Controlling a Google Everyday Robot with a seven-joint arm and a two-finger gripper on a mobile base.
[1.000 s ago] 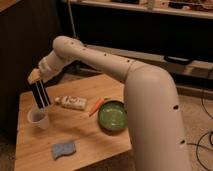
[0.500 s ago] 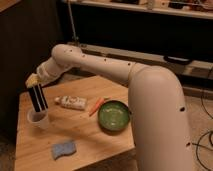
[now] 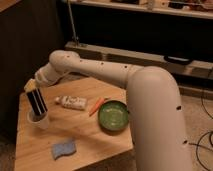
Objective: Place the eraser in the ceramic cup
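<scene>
Gripper point(image 3: 31, 87) hanging over left part of table point(image 3: 80, 140), pinching top end of eraser point(image 3: 38, 103). Eraser standing nearly upright, slightly tilted, lower end sitting inside cup point(image 3: 39, 119). Cup resting upright near table's left edge. Lying right of cup: white tube point(image 3: 71, 102), then orange stick point(image 3: 96, 106), then green bowl point(image 3: 113, 115). Blue sponge point(image 3: 64, 149) lying toward front edge, apart from cup. Arm point(image 3: 115, 80) reaching in from right.
</scene>
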